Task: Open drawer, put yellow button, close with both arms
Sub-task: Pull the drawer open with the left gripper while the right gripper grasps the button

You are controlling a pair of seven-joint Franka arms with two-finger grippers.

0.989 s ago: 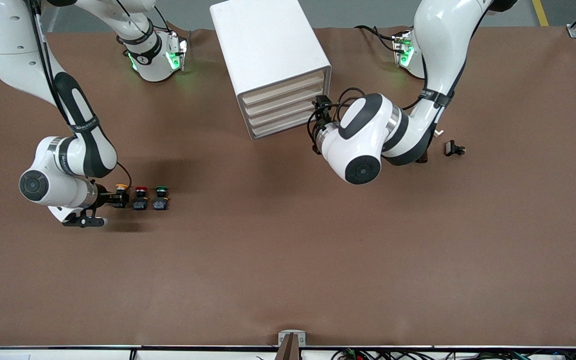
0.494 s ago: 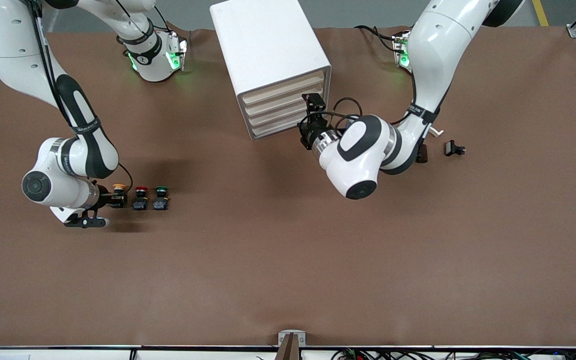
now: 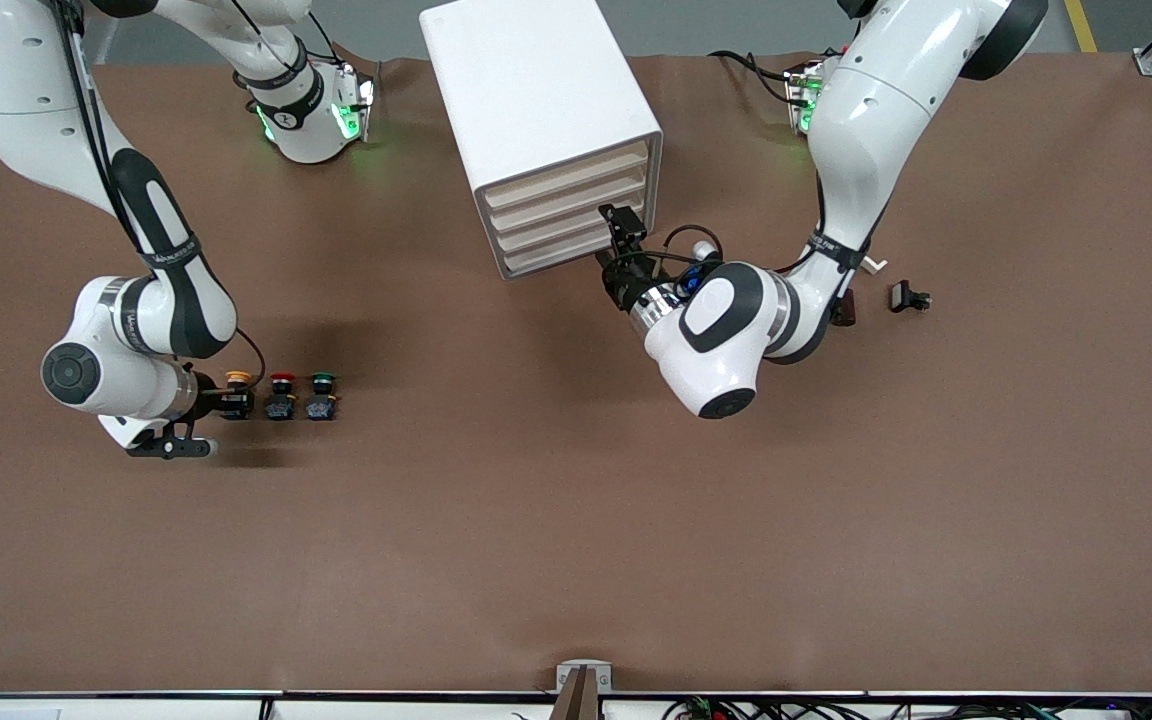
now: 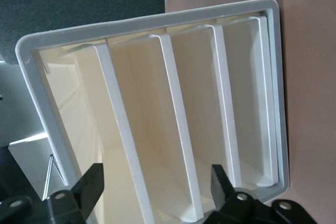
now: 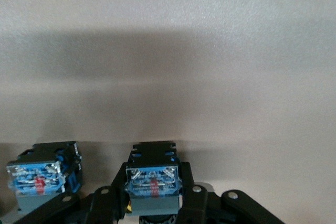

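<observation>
Right gripper (image 3: 219, 402) pinches the yellow button (image 3: 236, 392) by its rigid, dark body beside the red-capped button (image 3: 281, 394); left gripper (image 3: 624, 232), fingers spread, faces the cabinet (image 3: 536, 110) drawers.

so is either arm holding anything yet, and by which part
The right gripper is shut on the yellow button, its fingers clamping the black and blue-grey body. The left gripper holds nothing, open before the cabinet.
</observation>
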